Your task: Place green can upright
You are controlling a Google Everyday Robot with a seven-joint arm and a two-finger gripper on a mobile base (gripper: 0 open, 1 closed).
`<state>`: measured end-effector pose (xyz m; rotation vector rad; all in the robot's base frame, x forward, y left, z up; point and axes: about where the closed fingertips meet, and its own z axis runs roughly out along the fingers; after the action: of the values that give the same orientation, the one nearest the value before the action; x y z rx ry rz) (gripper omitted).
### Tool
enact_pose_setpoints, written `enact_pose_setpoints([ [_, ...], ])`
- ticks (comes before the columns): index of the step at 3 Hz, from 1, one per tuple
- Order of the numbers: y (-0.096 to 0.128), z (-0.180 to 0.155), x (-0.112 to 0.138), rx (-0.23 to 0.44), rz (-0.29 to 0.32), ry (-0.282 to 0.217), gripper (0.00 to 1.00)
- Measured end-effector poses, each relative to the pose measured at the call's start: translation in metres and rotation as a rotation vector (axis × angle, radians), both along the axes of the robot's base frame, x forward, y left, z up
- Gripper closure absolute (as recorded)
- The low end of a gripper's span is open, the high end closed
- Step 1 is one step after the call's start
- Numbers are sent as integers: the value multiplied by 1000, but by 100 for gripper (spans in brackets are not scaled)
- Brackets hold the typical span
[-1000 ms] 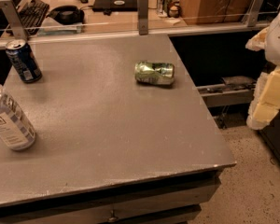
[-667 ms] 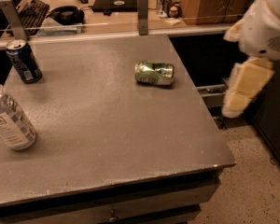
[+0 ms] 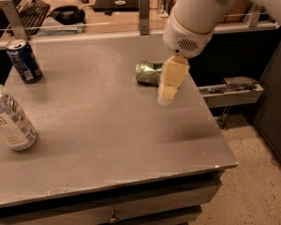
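Observation:
The green can [image 3: 148,73] lies on its side on the grey table [image 3: 98,125], toward the back right. Its right end is hidden behind my gripper. My gripper [image 3: 171,81] hangs from the white arm [image 3: 196,18] and points down just in front of and to the right of the can, above the table.
A dark blue can [image 3: 23,61] stands upright at the back left. A clear plastic bottle with a white label [image 3: 9,121] stands at the left edge. A rail with posts [image 3: 144,8] runs along the table's back. The table's right edge drops to the floor.
My arm has swung in from the right, off the table's side, to over the table by the green can. The can has not moved.

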<state>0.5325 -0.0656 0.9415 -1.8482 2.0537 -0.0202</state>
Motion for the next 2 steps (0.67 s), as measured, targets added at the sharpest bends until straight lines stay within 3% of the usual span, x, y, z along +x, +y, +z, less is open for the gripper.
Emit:
enact_pose_setpoints([
  [1,44,-47,45,44,-31,77,0],
  [2,58,-73,75,49,-52,110,0],
])
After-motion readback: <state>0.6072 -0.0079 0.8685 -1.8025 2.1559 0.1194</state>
